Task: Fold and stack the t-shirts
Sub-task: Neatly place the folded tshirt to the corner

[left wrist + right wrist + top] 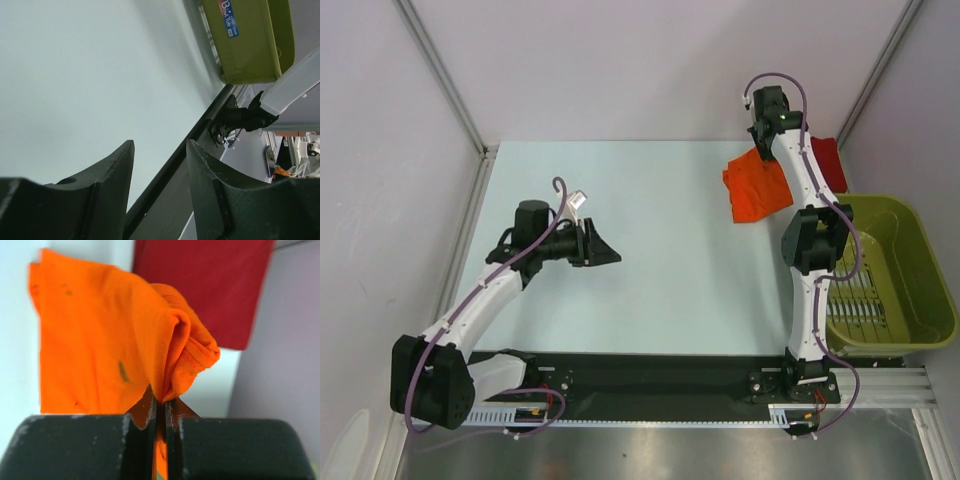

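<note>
Pale table (650, 220): orange t-shirt (100, 330) pinched in right gripper (160, 407), likely for stacking on dark red t-shirt (200, 285) beyond jaws; left gripper (160, 150) parted, empty

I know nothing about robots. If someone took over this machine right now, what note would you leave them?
Left gripper: open, empty, over bare table.
Right gripper: shut on the bright orange cloth t-shirt, which is already folded.
Dark red cloth t-shirt: lying beyond it in the table's far right corner.
Done: no stack yet.
Left: stack the orange one on the dark red one.
</note>
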Motion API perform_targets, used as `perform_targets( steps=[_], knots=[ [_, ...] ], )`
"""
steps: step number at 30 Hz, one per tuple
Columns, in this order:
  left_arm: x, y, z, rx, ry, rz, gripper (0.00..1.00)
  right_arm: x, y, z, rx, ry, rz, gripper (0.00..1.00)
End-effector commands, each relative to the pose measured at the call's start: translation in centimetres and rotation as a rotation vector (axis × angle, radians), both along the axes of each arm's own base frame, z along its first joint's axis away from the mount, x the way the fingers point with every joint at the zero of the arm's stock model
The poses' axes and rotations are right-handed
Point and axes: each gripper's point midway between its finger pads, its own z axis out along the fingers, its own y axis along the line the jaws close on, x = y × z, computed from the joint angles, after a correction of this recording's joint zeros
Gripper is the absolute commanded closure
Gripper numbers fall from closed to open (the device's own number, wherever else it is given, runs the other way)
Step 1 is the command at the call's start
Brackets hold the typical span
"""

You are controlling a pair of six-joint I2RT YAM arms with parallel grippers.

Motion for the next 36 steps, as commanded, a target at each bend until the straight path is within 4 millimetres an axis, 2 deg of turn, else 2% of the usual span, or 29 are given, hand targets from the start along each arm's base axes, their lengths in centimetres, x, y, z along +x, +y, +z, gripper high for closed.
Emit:
perform_targets(
  steps=[1,5,7,9,10,19,26,34,36],
  knots=[
    [0.1,0.1,-0.4,-0.024,-0.023,-0.026,0.49,2.2,-1.8,6.1,-0.147,-0.183,-0.017,1.0],
    [0.3,0.6,-1.2,-0.01,-0.014,-0.003,0.49,3.0,-2.8,8.8,-0.209,-0.268,-0.047,1.0],
    [0.3,0.7,-1.5,0.0,-0.009,-0.001,0.49,3.8,-2.7,9.9,-0.227,-0.313,-0.037,1.0],
    [0.4,0.9,-1.8,0.003,-0.008,0.0,0.49,4.6,-2.4,9.7,-0.246,-0.319,-0.021,1.0],
    [0.5,0.8,-1.9,0.003,-0.008,-0.002,0.49,4.9,-2.3,10.9,-0.262,-0.345,-0.016,1.0],
    [-0.1,1.1,-3.4,0.0,0.029,0.002,0.49,6.0,-2.3,10.9,-0.298,-0.363,0.006,1.0],
    [-0.3,1.1,-4.0,-0.007,0.054,-0.003,0.49,5.9,-3.4,11.6,-0.299,-0.376,-0.005,1.0],
    [-0.2,1.1,-3.7,-0.013,0.056,0.001,0.49,6.4,-4.4,10.9,-0.294,-0.378,-0.028,1.0],
    [-0.3,1.1,-4.0,-0.01,0.069,0.003,0.49,6.8,-4.7,10.2,-0.295,-0.371,-0.032,1.0]
  ],
)
